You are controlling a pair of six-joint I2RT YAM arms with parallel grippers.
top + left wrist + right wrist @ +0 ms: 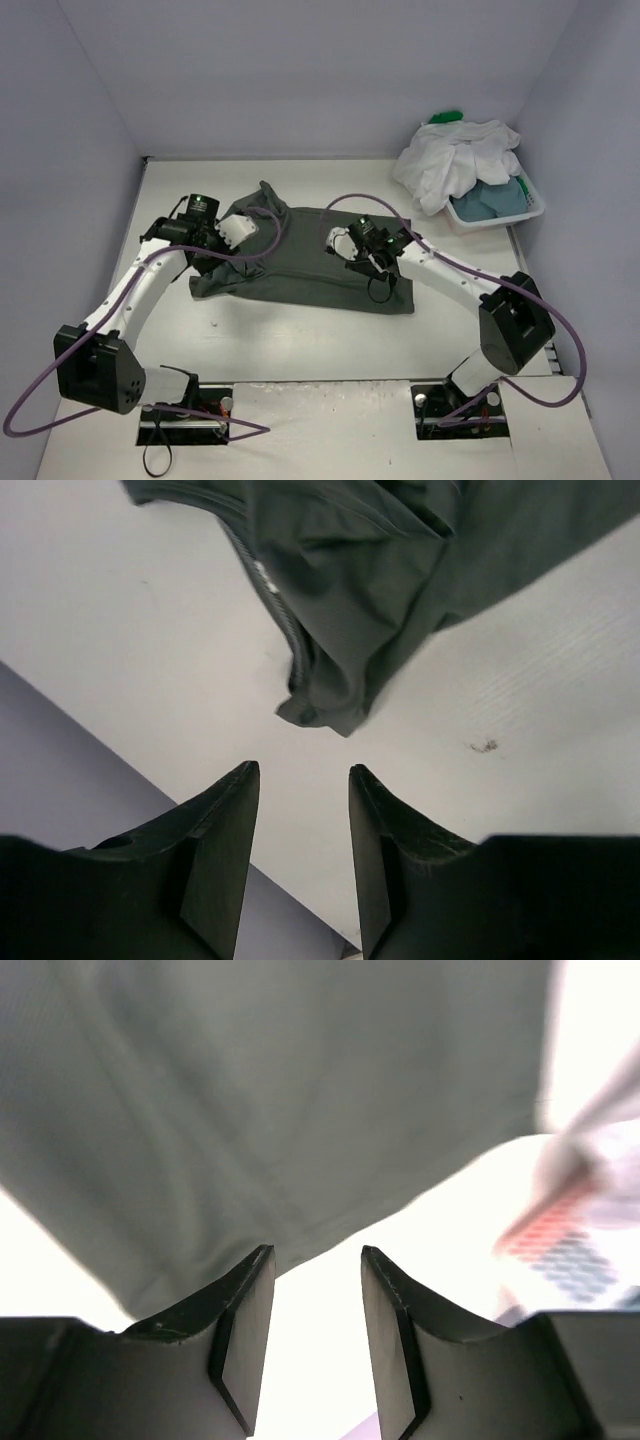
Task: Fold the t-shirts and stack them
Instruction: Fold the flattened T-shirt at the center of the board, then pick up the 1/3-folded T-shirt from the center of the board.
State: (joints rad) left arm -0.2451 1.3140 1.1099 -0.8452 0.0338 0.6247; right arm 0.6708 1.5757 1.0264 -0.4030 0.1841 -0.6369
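In the middle of the surface (300, 345) lies the dark grey t-shirt (310, 268), spread mostly flat, its left end rumpled and one bunched corner turned up toward the back wall. The left tool (300, 770) hangs over that rumpled left end; its jaws stand partly apart with nothing between them, and in the left wrist view a gathered fold with a stitched seam lies beyond the tips, not touching them. The right tool (318, 1250) is over the shirt's right half, near the right edge; its jaws are likewise partly apart and hold nothing, the cloth's edge showing just past the tips in the right wrist view. Well apart, at the right rear corner of the surface, stands a white basket (497, 221); the white t-shirt (455, 165) is heaped in it and spills over its left side; the blue-grey t-shirt (495, 198) lies inside below that heap; the green t-shirt (445, 117) peeks out behind it.
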